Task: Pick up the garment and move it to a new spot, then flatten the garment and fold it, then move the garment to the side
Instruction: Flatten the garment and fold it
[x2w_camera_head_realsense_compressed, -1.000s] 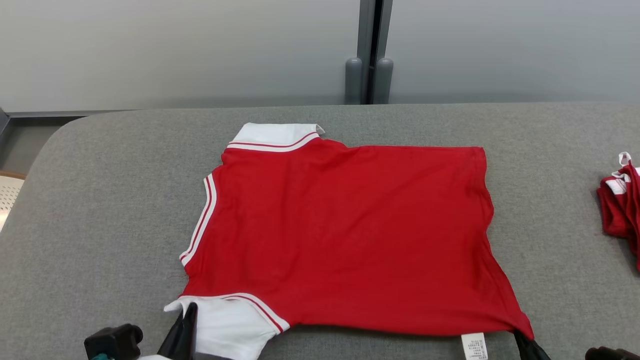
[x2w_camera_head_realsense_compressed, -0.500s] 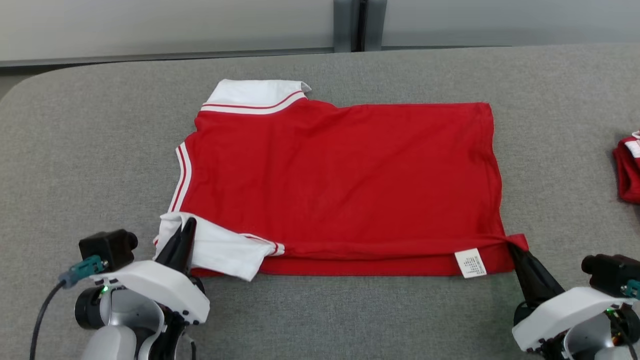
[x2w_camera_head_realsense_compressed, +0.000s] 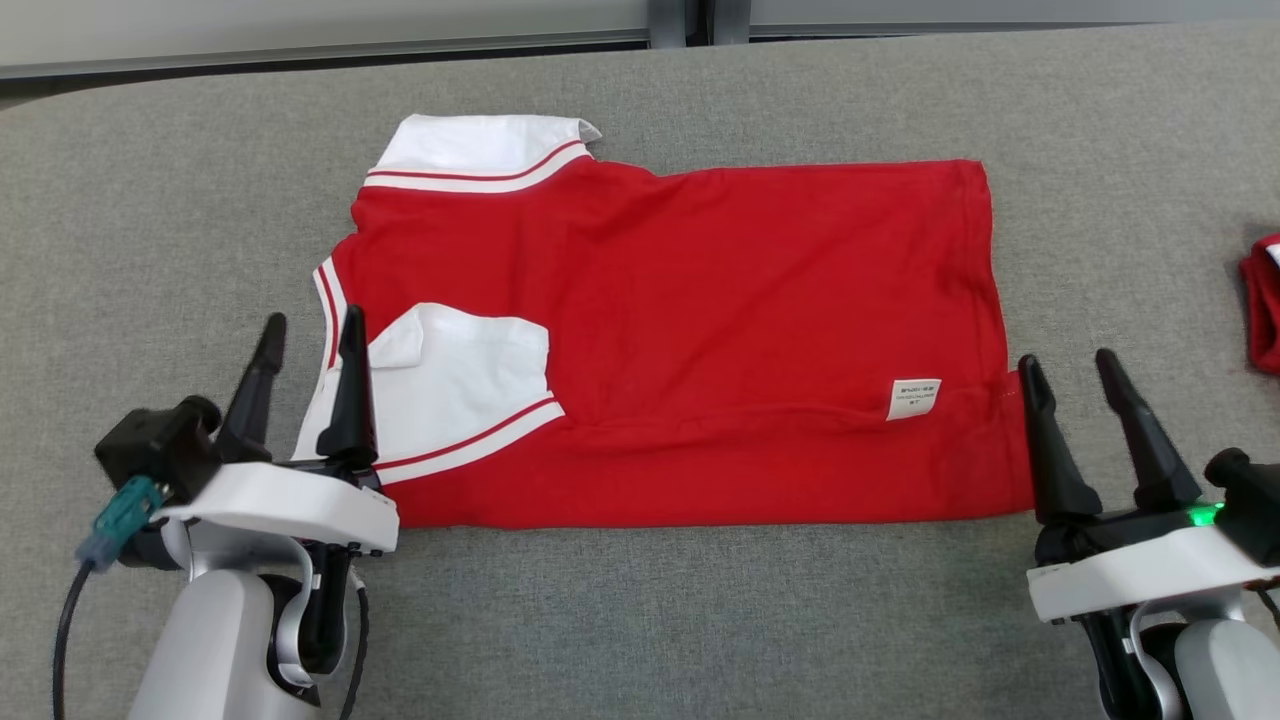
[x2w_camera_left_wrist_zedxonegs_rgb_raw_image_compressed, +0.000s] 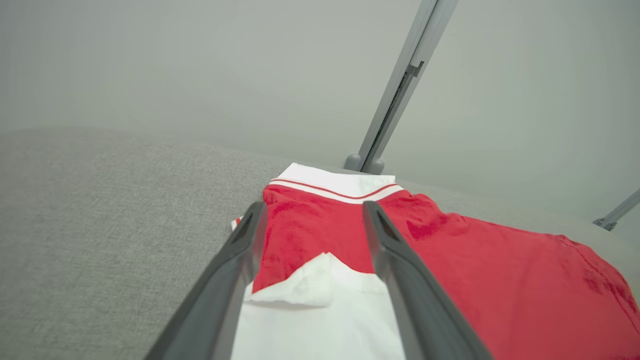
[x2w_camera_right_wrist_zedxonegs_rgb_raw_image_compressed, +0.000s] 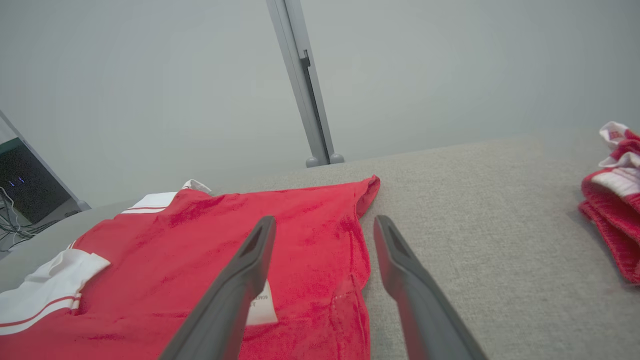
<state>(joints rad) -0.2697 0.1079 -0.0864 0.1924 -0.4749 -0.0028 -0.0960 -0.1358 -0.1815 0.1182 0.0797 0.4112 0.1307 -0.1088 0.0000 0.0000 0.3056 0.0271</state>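
near edge folded over, both grippers let go

the grey padded table (x2w_camera_head_realsense_compressed: 700, 620) shows bare on every side of the red polo shirt (x2w_camera_head_realsense_compressed: 760, 280), which lies flat with one white sleeve (x2w_camera_head_realsense_compressed: 480, 150) at its far left corner. a second red garment (x2w_camera_head_realsense_compressed: 1262, 300) sits bunched well to the shirt's right, apart from it.

half a second ago both grippers were pinched shut on the shirt's near edge, carrying it up and over. now that near strip lies doubled back on the shirt's body. the left gripper (x2w_camera_head_realsense_compressed: 312, 322) stands spread at the shirt's near left corner, one finger over the cloth and one just off it. the right gripper (x2w_camera_head_realsense_compressed: 1068, 362) stands spread at the shirt's right hem, straddling that edge. neither holds anything. the head camera has also tipped further down, so the whole picture has shifted.

the other white sleeve (x2w_camera_head_realsense_compressed: 450, 390) now rests on top of the shirt's left side, and the care label (x2w_camera_head_realsense_compressed: 913, 398) faces up near the shirt's right hem.

judging by this, the first lengthwise fold is laid and released. the far edge is still unfolded, and the move to the side is not yet done.
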